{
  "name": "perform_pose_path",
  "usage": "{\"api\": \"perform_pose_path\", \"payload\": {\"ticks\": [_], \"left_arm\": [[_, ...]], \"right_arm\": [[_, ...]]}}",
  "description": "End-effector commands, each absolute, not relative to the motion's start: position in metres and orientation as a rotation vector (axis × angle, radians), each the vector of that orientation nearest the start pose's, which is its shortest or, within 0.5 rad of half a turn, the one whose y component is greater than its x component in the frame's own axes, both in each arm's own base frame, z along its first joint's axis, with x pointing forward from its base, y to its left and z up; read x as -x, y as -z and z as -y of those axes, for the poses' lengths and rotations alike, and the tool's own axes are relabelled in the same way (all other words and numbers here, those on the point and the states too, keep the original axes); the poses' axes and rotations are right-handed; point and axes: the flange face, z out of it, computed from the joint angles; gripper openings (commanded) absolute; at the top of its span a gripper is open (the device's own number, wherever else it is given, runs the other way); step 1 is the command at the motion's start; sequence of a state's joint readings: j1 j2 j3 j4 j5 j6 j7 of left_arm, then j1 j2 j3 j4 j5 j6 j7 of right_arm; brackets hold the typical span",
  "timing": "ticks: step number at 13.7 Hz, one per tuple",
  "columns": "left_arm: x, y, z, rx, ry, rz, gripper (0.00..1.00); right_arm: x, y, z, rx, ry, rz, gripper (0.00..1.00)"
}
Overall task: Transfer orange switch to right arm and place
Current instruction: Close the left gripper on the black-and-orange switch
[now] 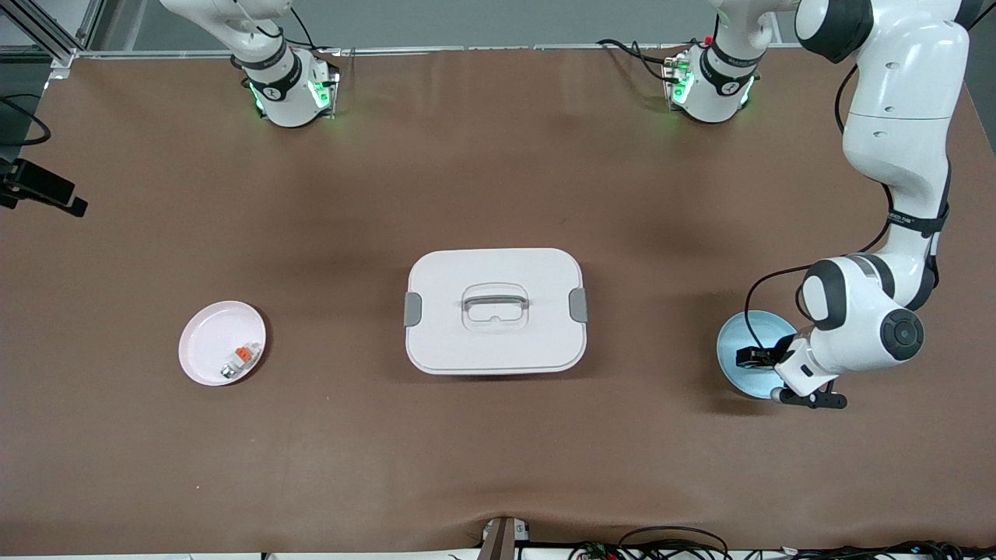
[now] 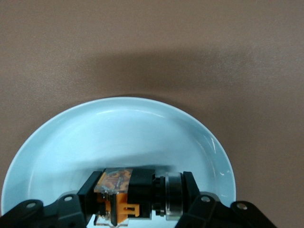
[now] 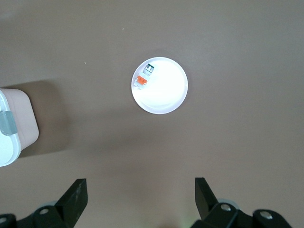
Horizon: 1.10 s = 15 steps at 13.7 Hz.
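At the lower right of the front view, the orange switch [image 2: 130, 197] is squeezed between the fingers of the left gripper [image 1: 759, 359], low over the light blue plate [image 1: 739, 354]. A white lidded box [image 1: 496, 311] is seen in the middle, and a small grey-white piece with an orange tab [image 1: 241, 359] is seen on the pink plate [image 1: 210, 342] at the lower left. The right gripper [image 3: 141, 199] is held wide apart with nothing in it, high over the pink plate.

A brown table [image 1: 311, 435] with a matte, slightly rippled covering fills nearly the whole scene, lit evenly from above with soft shadows. Along its edge nearest the front camera lie tangled cables [image 1: 661, 544]. At the edge farthest from that camera runs a thin metal rail [image 1: 498, 23], with a metal frame [image 1: 47, 31] at the corner toward the right arm's end.
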State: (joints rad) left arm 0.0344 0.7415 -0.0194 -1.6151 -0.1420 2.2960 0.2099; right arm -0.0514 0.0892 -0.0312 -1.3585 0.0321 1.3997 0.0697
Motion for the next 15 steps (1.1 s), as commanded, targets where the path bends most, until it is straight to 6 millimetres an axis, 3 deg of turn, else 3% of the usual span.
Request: {"api": "perform_pose_path", "payload": {"ticks": [1,4,7,12,14,15], "left_arm": [[-0.687,-0.186,-0.010,3.270,-0.055,-0.125,0.38],[-0.686,-0.188,-0.013,3.272,-0.062,-0.112,0.35],[-0.688,-0.213,-0.013,3.276,-0.046,-0.046,0.36],[-0.682,-0.286,-0.011,3.291,-0.126,0.053,0.35],[-0.677,-0.322,-0.005,3.314,-0.149,0.275,0.36],[-0.672,-0.345,-0.002,3.320,-0.179,0.409,0.38]], "right_arm": [[-0.558,-0.665,0.046,3.104,-0.069,-0.228,1.00],[-0.558,-0.665,0.046,3.105,-0.069,-0.229,1.00],[-0.558,-0.665,0.046,3.104,-0.069,-0.228,1.00],[-0.559,-0.665,0.040,3.105,-0.064,-0.214,1.00],[-0.560,-0.665,0.031,3.110,-0.065,-0.206,1.00],[-0.559,-0.666,0.036,3.106,-0.062,-0.219,1.00]]}}
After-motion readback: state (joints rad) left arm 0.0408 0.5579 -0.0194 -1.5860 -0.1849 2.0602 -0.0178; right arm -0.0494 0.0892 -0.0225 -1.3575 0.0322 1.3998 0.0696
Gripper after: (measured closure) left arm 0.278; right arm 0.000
